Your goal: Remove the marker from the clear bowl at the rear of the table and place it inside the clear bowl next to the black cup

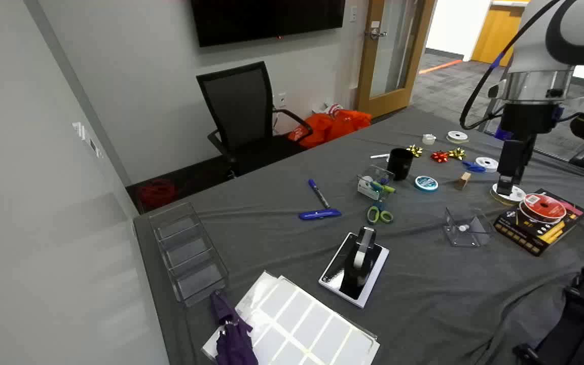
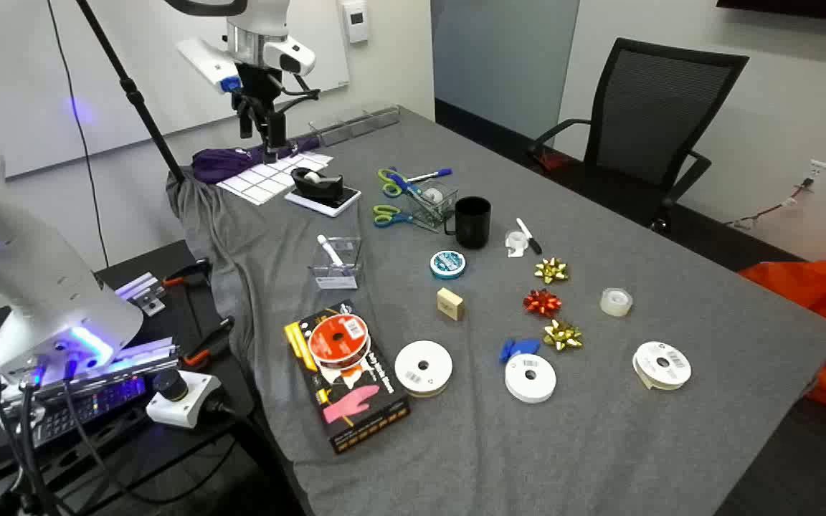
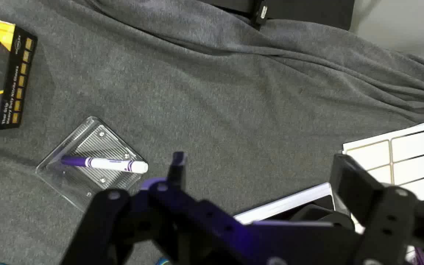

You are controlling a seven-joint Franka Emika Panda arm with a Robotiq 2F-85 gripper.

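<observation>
In an exterior view, a black cup (image 1: 400, 164) stands beside a clear bowl (image 1: 380, 173) on the desk (image 1: 271, 238). In an exterior view, the marker (image 2: 331, 251) leans inside a separate clear bowl (image 2: 320, 271) near a box (image 2: 353, 393). In the wrist view, the jaws are spread wide.

marker (image 3: 105, 164): white, purple bands | cup (image 2: 472, 223): plain black | tablecloth (image 3: 234, 117): grey

Grey wall (image 1: 140, 91), mesh chair (image 1: 241, 106), glazed door (image 1: 392, 56)
</observation>
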